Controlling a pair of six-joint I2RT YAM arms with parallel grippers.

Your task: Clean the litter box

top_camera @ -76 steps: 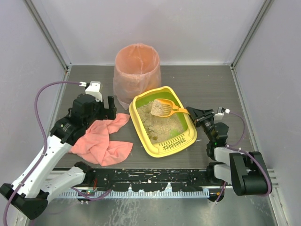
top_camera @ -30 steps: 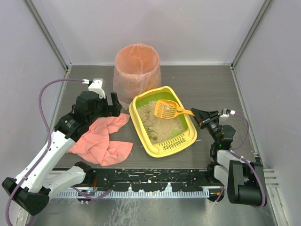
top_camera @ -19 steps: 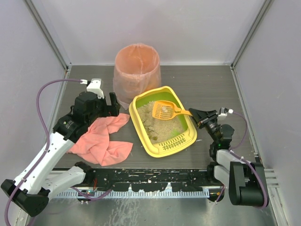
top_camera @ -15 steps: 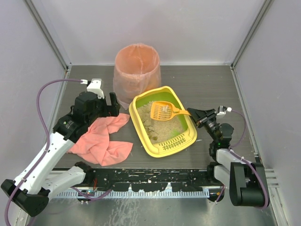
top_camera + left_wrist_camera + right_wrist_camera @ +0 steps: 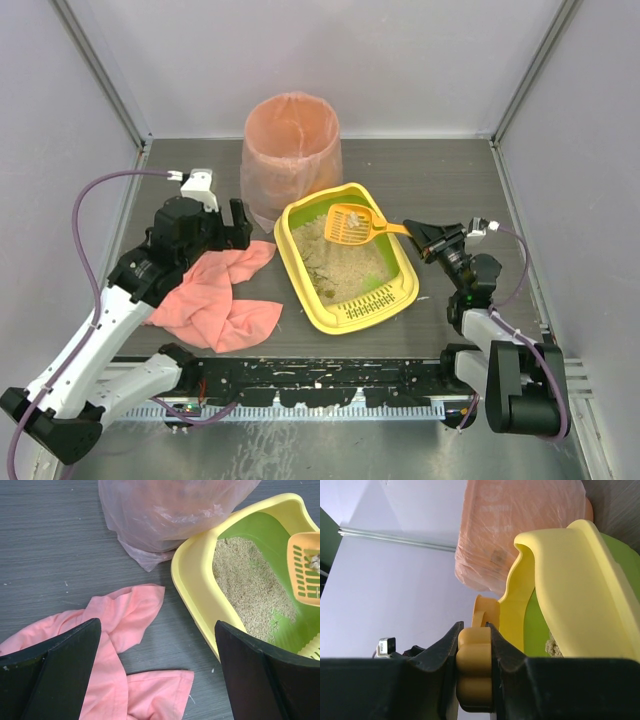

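Centrally, the shallow rectangular yellow plastic litter box [image 5: 287, 250] [image 5: 192, 592] [image 5: 570, 575] with the lime-green inside is sitting on the dark wood-grain table [image 5: 450, 180] [image 5: 45, 555], lying at an angle between the two arms. Its slotted grate end is pointing toward the arm bases, and its far end is lying just beside the tall round bin lined with a pink plastic bag [image 5: 292, 150] [image 5: 170, 510] [image 5: 520, 525]; whether the two are touching is not showing clearly. Beige sandy litter is covering most of the floor, with bare green showing near the grate. The right gripper [image 5: 418, 232] [image 5: 474, 630] is reaching in from the right, its fingers pressing together on the handle of the small orange slotted plastic scoop [image 5: 350, 224] [image 5: 306, 575] [image 5: 474, 672]. The scoop head is hanging over the far right part of the litter, and a small pale clump [image 5: 352, 221] [image 5: 315, 562] is resting in it. The left gripper [image 5: 234, 226] [image 5: 157, 630] is hovering left of the box with its fingers spread wide and nothing between them. Below it, the crumpled pink cloth [image 5: 220, 300] [image 5: 125, 615] is lying on the table, near the box's left wall but apart from it.
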